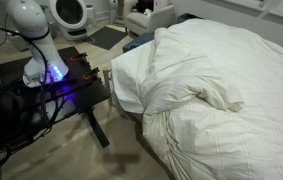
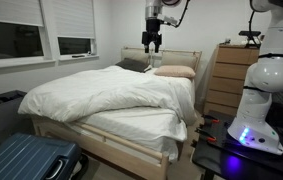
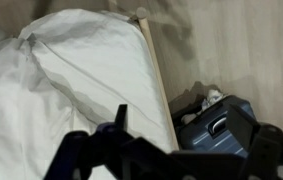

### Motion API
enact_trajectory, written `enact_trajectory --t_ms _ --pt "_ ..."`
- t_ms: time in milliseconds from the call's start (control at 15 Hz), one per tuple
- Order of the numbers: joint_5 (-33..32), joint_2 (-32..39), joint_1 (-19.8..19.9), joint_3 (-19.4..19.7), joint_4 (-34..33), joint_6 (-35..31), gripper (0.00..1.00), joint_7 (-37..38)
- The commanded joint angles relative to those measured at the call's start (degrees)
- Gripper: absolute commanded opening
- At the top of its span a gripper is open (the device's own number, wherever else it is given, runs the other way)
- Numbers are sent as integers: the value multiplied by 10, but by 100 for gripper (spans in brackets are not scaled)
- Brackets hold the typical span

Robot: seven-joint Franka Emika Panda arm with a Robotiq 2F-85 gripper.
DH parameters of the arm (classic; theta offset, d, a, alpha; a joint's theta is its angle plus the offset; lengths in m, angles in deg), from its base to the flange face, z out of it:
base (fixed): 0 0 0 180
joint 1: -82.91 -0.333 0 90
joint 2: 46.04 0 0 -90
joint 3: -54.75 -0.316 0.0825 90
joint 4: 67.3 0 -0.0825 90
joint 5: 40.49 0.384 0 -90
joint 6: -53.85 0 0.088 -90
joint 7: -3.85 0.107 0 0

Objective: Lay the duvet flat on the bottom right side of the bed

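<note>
The duvet [image 1: 193,68] [image 2: 96,92] is a big white puffy cover lying bunched and folded back on the bed [image 2: 131,126], so the sheet at one foot corner is bare. In the wrist view the duvet [image 3: 76,85] fills the left side, with bare sheet between it and the bed's wooden foot rail [image 3: 159,80]. My gripper [image 2: 153,45] hangs high above the foot end of the bed, well clear of the fabric. It is open, with nothing between its dark fingers [image 3: 119,118]. It is out of frame in the exterior view that looks along the bed's side.
A blue suitcase [image 2: 26,160] [image 3: 221,122] lies on the floor by the bed's foot corner. A black table with glowing electronics [image 1: 51,92] [image 2: 243,150] carries the robot's white base. A dark grey pillow and a pink one lie at the headboard, and a wooden dresser [image 2: 231,80] stands beside them.
</note>
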Motion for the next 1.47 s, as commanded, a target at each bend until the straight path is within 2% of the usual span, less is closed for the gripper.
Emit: enact_trajectory --t_ms 0,600,1133,1400 --pt "-20 53 10 17 -55 -39 100 46" --pt "-79 146 49 98 -173 -84 100 51" --pt "-87 256 98 175 -319 -101 100 90" --pt "-90 305 121 209 -385 -88 100 119"
